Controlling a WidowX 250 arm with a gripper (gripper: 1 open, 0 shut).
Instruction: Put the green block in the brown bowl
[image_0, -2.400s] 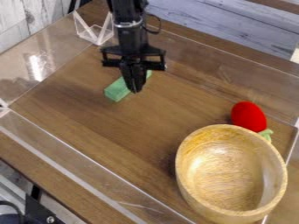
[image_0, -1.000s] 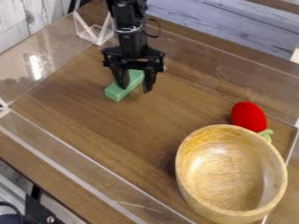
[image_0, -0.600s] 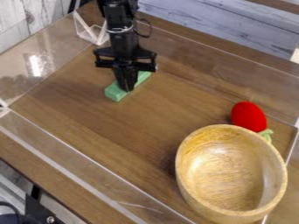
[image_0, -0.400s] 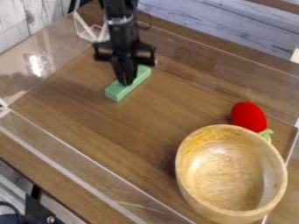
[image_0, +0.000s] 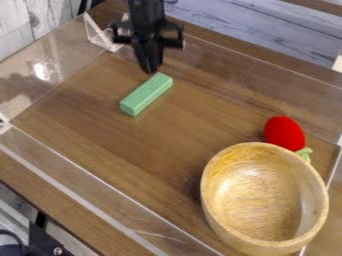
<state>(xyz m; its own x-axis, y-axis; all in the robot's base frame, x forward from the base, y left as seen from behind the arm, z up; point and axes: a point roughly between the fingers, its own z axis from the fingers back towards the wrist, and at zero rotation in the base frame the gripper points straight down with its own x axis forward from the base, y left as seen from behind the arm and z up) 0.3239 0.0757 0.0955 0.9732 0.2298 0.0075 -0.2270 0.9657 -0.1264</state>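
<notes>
Grasp step not achieved: gripper (image_0: 150, 66) clenched on nothing, raised above the green block (image_0: 146, 94); block flat on the wooden table (image_0: 107, 170), well apart from the brown bowl (image_0: 265, 197). Next, probably: open fingers, descend again, straddle the block.

We take this for a lab test bench: a wooden table (image_0: 160, 160) fenced by low clear plastic walls (image_0: 80, 190), a black robot arm (image_0: 144, 15) mounted over it, and only toy props laid out, a block (image_0: 146, 94), a bowl (image_0: 263, 199) and a red toy (image_0: 283, 132)
</notes>
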